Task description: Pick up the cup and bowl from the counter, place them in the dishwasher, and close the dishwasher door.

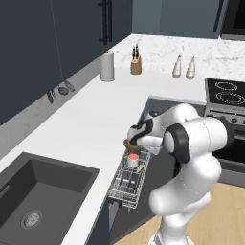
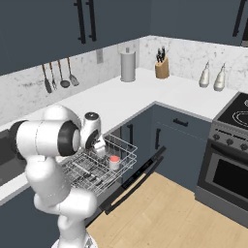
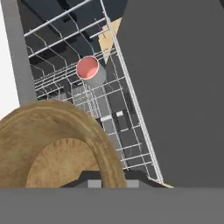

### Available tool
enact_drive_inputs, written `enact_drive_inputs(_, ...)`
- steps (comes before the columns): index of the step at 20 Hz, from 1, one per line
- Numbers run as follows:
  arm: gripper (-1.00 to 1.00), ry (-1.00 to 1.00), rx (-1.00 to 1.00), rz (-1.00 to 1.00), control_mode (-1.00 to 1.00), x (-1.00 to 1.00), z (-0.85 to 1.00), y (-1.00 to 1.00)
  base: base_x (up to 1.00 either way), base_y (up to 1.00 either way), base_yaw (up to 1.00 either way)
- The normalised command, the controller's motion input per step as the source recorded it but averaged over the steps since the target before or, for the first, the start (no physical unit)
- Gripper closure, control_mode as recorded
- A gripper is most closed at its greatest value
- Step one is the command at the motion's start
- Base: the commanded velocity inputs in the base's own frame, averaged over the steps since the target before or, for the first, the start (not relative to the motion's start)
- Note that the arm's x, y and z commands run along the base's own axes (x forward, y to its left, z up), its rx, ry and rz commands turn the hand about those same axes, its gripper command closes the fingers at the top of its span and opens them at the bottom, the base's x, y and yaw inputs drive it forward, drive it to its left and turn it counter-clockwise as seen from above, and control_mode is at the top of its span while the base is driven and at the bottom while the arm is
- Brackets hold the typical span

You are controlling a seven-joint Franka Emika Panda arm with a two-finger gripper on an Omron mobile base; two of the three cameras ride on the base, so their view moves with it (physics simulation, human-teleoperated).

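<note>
The brown wooden bowl point(image 3: 57, 144) is held in the air at the edge of the white counter point(image 1: 91, 124), over the pulled-out rack. My gripper point(image 1: 132, 142) is shut on the bowl's point(image 1: 129, 143) near rim, which runs between my fingertips in the hand view point(image 3: 111, 180). The bowl no longer rests on the counter. The cup point(image 3: 90, 71), grey with a red top, stands upright in the silver rack point(image 1: 125, 187) of the dishwasher point(image 2: 127, 140), just beyond and below the bowl. The cup point(image 2: 114, 162) is also in the right base view beside my gripper point(image 2: 100, 147). The dishwasher door point(image 2: 138, 177) hangs folded down and open.
A dark sink point(image 1: 33, 196) is set into the counter to the left. A paper towel roll point(image 1: 107, 66), a knife block point(image 1: 136, 64) and two pale bottles point(image 1: 184, 67) stand at the back. The stove and oven point(image 2: 227, 160) are to the right. Wood floor lies beyond the door.
</note>
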Motion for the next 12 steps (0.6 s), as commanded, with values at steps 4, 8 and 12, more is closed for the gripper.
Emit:
enact_drive_inputs(4,1.0,0.0,0.16,0.0,-1.0,-0.91,-0.03,-1.0,0.0,0.0,0.0)
enact_drive_inputs(8,1.0,0.08,0.23,0.0,-1.0,-0.32,-0.34,-0.76,0.0,0.0,0.0)
enact_drive_inputs(12,1.0,0.1,0.3,0.0,-1.0,0.0,-0.5,-0.33,0.0,0.0,0.0)
